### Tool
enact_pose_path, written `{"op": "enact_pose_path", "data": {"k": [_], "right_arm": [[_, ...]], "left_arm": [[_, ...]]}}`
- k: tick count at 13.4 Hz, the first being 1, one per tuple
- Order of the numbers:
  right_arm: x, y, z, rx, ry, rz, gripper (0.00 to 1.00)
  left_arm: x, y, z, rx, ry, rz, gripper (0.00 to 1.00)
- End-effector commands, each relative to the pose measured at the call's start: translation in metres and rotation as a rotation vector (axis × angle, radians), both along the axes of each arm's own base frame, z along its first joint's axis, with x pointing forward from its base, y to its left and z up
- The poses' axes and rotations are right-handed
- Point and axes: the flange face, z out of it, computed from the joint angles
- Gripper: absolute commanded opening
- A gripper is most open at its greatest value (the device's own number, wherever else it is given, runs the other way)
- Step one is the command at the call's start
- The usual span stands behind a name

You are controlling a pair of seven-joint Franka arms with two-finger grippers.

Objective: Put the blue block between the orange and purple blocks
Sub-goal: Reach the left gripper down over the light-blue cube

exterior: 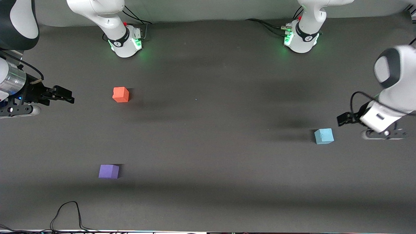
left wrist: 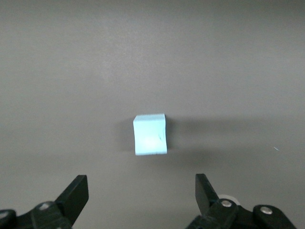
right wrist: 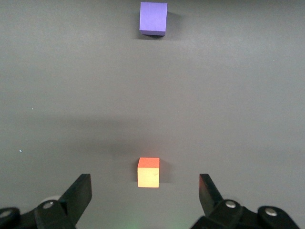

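Observation:
The light blue block (exterior: 324, 136) (left wrist: 150, 135) rests on the table toward the left arm's end. My left gripper (exterior: 342, 119) hangs over the table just past it, toward that same end, open, and the block is apart from its fingers (left wrist: 76, 193). The orange block (exterior: 121, 94) (right wrist: 148, 172) sits toward the right arm's end. The purple block (exterior: 109, 171) (right wrist: 153, 18) lies nearer the front camera than the orange one, with bare table between them. My right gripper (exterior: 66, 95) hovers open over the table at the right arm's end, pointing at the orange block and holding nothing.
Both arm bases (exterior: 125, 40) (exterior: 300, 39) stand along the table's back edge with cables beside them. A black cable (exterior: 68, 211) loops onto the dark grey table (exterior: 208, 146) at the edge nearest the front camera.

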Motion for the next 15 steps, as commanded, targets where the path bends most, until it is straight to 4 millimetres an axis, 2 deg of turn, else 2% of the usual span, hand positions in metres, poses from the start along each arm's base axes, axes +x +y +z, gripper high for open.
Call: {"op": "enact_pose_path", "data": {"k": [1, 3, 8, 10, 15], "right_arm": [[-0.003, 0.005, 0.001, -0.001, -0.008, 0.028, 1.00], [-0.002, 0.007, -0.001, -0.001, -0.006, 0.032, 1.00], [-0.002, 0.007, -0.004, -0.001, -0.002, 0.032, 1.00], [-0.002, 0.007, -0.004, 0.000, -0.003, 0.030, 1.00], [-0.002, 0.008, -0.004, 0.000, -0.003, 0.031, 1.00]], "left_arm": [[0.013, 0.002, -0.058, 0.013, -0.002, -0.026, 1.00], [0.015, 0.001, -0.105, 0.013, 0.001, -0.028, 1.00], [-0.001, 0.008, -0.163, 0.012, -0.014, -0.020, 1.00], [-0.008, 0.009, -0.177, 0.011, 0.004, -0.011, 1.00], [-0.016, 0.003, -0.183, 0.009, 0.038, 0.019, 0.99]]}}
